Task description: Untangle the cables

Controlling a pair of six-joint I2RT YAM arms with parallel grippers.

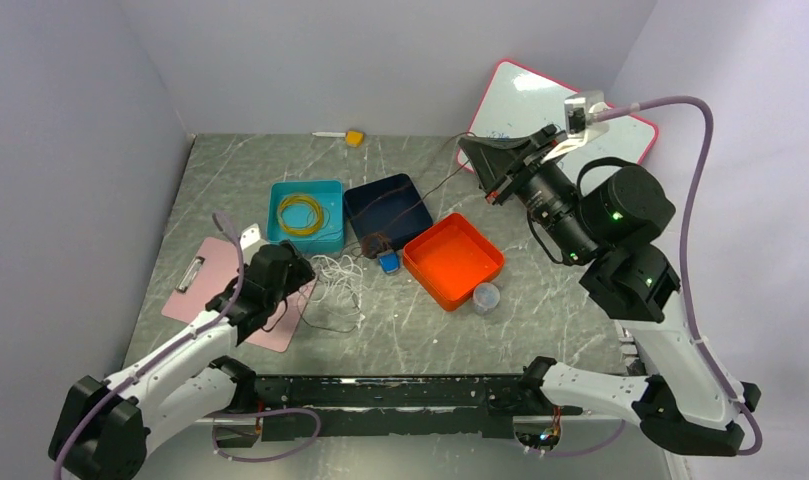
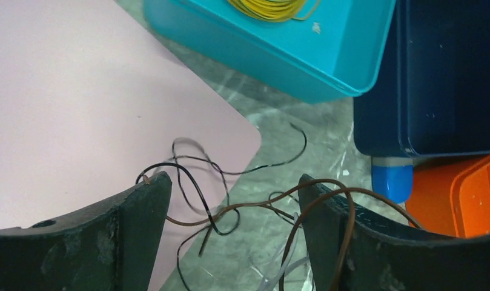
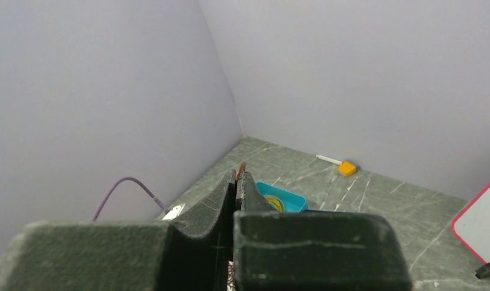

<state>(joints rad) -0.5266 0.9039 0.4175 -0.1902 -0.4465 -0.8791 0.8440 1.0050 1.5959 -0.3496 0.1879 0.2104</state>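
The cables (image 1: 337, 285) lie as a loose bunch of white and dark brown-red wires right of the pink clipboard (image 1: 212, 290). My left gripper (image 1: 298, 268) is low over them, open. In the left wrist view the left gripper (image 2: 230, 182) straddles the dark and brown wires (image 2: 215, 209), and one brown loop drapes over the right finger (image 2: 351, 242). White strands (image 2: 291, 260) lie below. My right gripper (image 1: 467, 150) is raised high at the back, shut on a brown wire (image 1: 420, 195) hanging slack down to the bunch. Two strands of it hang from the right gripper (image 3: 238, 177).
A teal tray (image 1: 305, 244) holds a yellow coil (image 1: 300, 212). A navy tray (image 1: 400, 195), an orange tray (image 1: 455, 262), a blue object (image 1: 388, 263) and a small clear cup (image 1: 487, 297) stand around the bunch. A whiteboard (image 1: 540, 105) and a yellow block (image 1: 354, 138) are at the back.
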